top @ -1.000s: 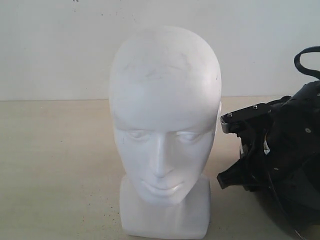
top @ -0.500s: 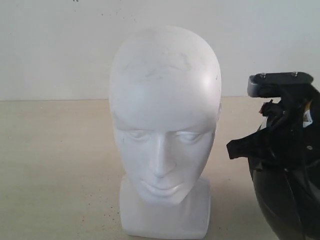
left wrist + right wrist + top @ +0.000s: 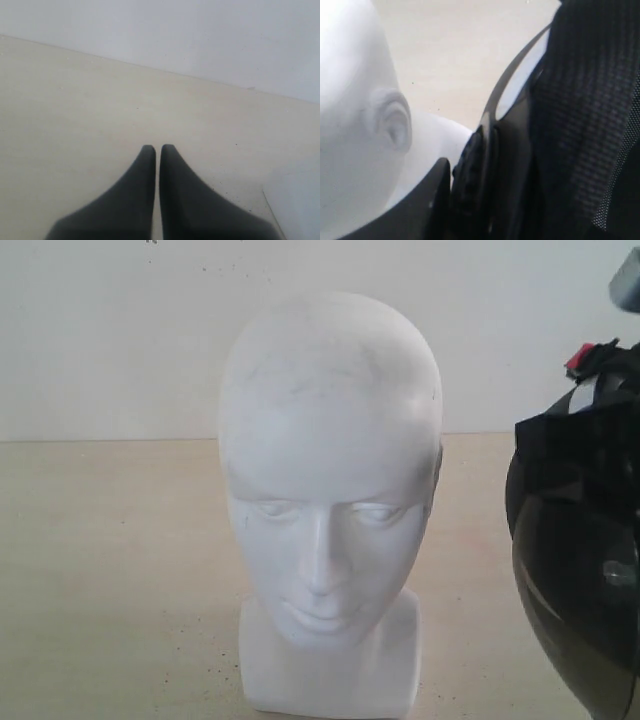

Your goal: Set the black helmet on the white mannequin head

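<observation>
The white mannequin head stands upright on its blocky neck in the middle of the table, face toward the exterior camera. The black helmet hangs at the right edge, beside the head and apart from it, its smoky visor showing. In the right wrist view my right gripper is shut on the helmet's rim, with one finger outside the shell and the other hidden by the padding. The head's ear is close by. My left gripper is shut and holds nothing above bare table.
The pale tabletop runs back to a white wall. A white corner shows in the left wrist view. A red and grey part sits above the helmet at the right edge.
The helmet has been lifted and turned at the right edge. The right gripper's black body, plain to see a second ago, has risen partly out of the exterior view. The head has not moved.
</observation>
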`<state>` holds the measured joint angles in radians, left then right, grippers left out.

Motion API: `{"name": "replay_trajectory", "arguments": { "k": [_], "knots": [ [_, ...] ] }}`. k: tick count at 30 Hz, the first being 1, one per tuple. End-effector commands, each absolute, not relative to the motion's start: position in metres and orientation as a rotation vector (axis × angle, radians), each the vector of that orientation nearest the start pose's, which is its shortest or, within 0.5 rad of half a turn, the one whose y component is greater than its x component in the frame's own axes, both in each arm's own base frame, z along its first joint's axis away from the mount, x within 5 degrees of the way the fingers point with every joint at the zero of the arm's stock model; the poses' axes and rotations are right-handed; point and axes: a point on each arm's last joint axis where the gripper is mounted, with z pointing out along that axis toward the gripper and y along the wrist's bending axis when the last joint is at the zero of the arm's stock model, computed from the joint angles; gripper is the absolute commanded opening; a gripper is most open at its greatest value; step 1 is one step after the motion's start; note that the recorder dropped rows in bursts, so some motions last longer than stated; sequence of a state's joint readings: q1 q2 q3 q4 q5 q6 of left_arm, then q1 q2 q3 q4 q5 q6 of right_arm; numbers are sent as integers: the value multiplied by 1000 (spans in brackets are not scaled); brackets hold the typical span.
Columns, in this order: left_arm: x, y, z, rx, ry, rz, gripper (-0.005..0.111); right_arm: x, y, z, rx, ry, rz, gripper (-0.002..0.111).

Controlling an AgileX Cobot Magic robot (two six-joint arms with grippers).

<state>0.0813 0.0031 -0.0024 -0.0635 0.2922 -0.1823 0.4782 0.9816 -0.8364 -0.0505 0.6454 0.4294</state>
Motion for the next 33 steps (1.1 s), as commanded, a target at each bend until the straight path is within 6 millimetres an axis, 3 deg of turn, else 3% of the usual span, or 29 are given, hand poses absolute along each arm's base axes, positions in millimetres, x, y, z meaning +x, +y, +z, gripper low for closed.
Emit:
{"name": "replay_trajectory", "arguments": {
  "k": [1, 13, 17, 29, 33],
  "knots": [
    [55, 2, 187, -272, 1756, -144, 4, 161, 80, 354, -104, 2142, 463, 0],
    [55, 2, 187, -272, 1756, -144, 4, 141, 76, 367, -127, 2076, 556, 0],
    [55, 2, 187, -272, 1756, -144, 4, 141, 72, 371, 31, 2052, 605, 0],
    [55, 2, 187, -272, 1756, -144, 4, 141, 65, 412, 315, 1596, 824, 0],
    [55, 2, 187, -272, 1756, -144, 4, 141, 64, 418, 342, 1527, 875, 0]
  ]
}}
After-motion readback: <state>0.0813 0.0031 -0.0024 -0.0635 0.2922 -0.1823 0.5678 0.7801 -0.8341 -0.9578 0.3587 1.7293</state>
